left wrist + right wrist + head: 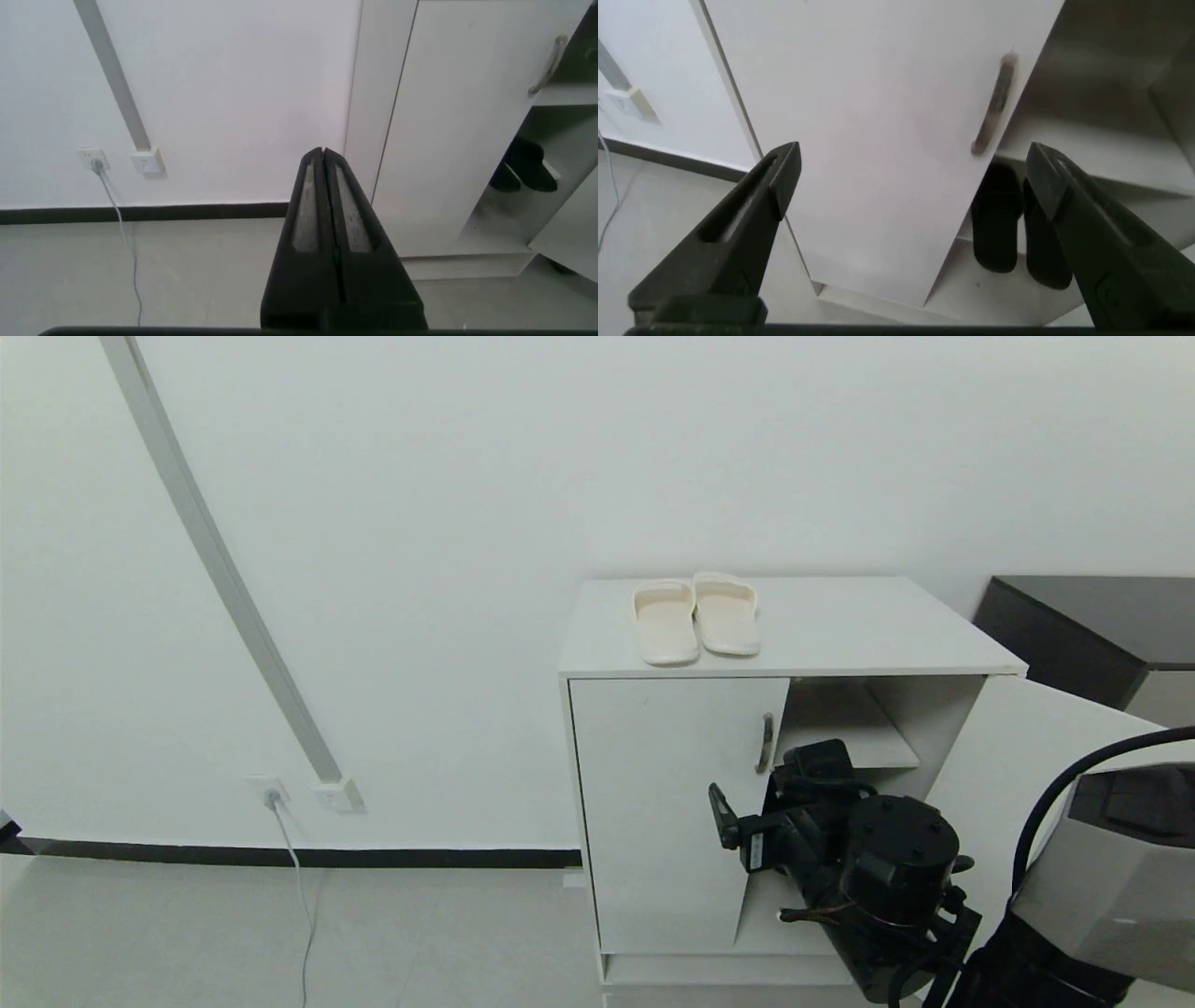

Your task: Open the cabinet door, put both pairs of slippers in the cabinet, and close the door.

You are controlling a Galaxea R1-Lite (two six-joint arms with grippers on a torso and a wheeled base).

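A white cabinet (pixel 672 821) stands against the wall, its left door shut with a handle (pixel 766 743) and its right door (pixel 1018 765) swung open. A cream pair of slippers (pixel 695 619) lies on the cabinet top. A black pair of slippers (pixel 1018 224) rests on the floor of the open compartment, and the black pair (pixel 528 168) shows in the left wrist view too. My right gripper (pixel 913 159) is open with nothing between its fingers, and in the head view the right gripper (pixel 766 789) hangs in front of the shut door near the handle. My left gripper (pixel 322 205) is shut on nothing, low and left of the cabinet.
A grey cable duct (pixel 215 560) runs slantwise down the wall to sockets (pixel 271 791) with a cord hanging to the floor. A dark piece of furniture (pixel 1092 625) stands right of the cabinet. Open tiled floor (pixel 280 933) lies to the left.
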